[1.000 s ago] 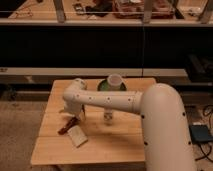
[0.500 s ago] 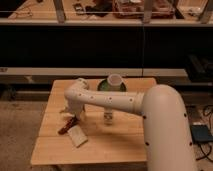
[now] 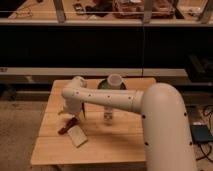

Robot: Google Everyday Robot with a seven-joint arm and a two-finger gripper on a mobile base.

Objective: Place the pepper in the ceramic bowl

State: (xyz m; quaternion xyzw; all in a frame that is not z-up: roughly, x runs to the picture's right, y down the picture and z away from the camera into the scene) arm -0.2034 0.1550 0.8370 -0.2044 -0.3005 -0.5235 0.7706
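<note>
The pepper (image 3: 67,126), a small dark red chilli, lies on the wooden table (image 3: 120,145) near its left side, touching the near end of a pale sponge-like block (image 3: 77,135). My gripper (image 3: 73,114) hangs just above and slightly behind the pepper, at the end of the white arm (image 3: 115,100) that reaches in from the right. The ceramic bowl (image 3: 103,85), dark green, sits at the table's back middle, partly hidden by a white cup (image 3: 115,80) and the arm.
A small pale bottle-like object (image 3: 108,116) stands mid-table under the arm. A dark shelf unit (image 3: 100,45) runs behind the table. A blue item (image 3: 202,134) lies on the floor at right.
</note>
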